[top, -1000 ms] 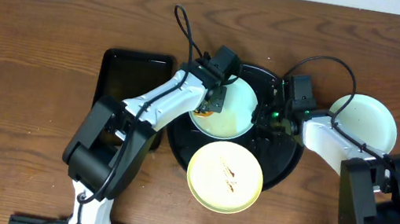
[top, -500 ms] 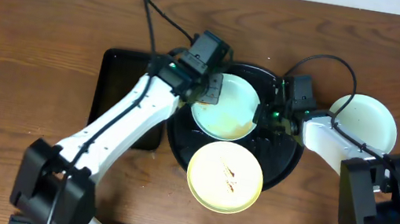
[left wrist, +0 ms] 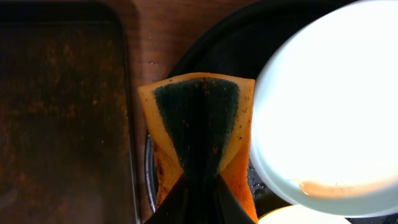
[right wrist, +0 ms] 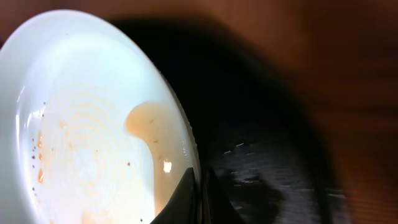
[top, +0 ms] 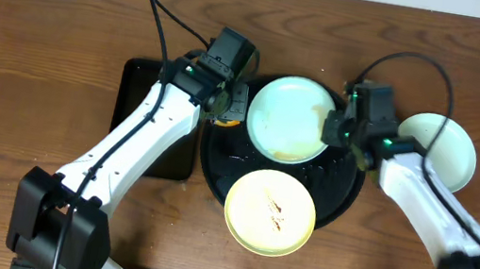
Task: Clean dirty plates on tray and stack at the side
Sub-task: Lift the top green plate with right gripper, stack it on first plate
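Over the preceding second, the left gripper (top: 227, 112) had withdrawn leftward off the held plate (top: 290, 115) to the left rim of the round tray (top: 213, 171), and the plate had shifted toward the far side. The left fingers were closed on a sponge (left wrist: 198, 118), pinching it at its middle. The right gripper (top: 333, 128) was clamped over the plate's right rim, fingers nearly meeting on the thin edge. A tan residue remained along the plate's near edge. The plate lay just beside the sponge, directly to its right, so any further wiping would call for a rightward stroke. A second mint plate (top: 443, 146) sat on the table right of the tray, nearer the right arm. The smeared yellow plate (top: 270, 213) rested on the tray's near part
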### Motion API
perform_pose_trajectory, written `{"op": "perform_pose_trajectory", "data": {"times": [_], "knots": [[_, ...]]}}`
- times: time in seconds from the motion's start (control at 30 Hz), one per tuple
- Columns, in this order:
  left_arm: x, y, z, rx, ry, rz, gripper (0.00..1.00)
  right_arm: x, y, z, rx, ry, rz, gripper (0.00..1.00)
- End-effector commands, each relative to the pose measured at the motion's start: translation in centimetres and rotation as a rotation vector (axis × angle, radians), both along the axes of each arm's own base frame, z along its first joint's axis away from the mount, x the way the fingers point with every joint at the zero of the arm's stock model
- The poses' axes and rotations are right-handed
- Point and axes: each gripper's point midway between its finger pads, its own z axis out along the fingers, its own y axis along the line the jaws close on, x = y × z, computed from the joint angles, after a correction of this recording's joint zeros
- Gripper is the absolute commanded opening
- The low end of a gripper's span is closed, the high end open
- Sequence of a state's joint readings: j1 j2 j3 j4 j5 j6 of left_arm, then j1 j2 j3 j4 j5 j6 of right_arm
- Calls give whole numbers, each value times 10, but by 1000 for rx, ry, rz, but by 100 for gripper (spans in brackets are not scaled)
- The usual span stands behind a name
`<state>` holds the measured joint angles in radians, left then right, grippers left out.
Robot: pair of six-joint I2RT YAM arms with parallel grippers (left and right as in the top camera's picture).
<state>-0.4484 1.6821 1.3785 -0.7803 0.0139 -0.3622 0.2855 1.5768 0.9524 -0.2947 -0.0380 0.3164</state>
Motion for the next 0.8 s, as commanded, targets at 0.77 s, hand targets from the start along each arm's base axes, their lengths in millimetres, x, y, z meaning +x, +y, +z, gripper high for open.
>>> {"op": "perform_pose_trajectory", "data": {"times": [0.77], "knots": [[1, 3, 1, 7, -2, -4, 11, -17, -86, 79, -684, -185, 112, 1]]}}
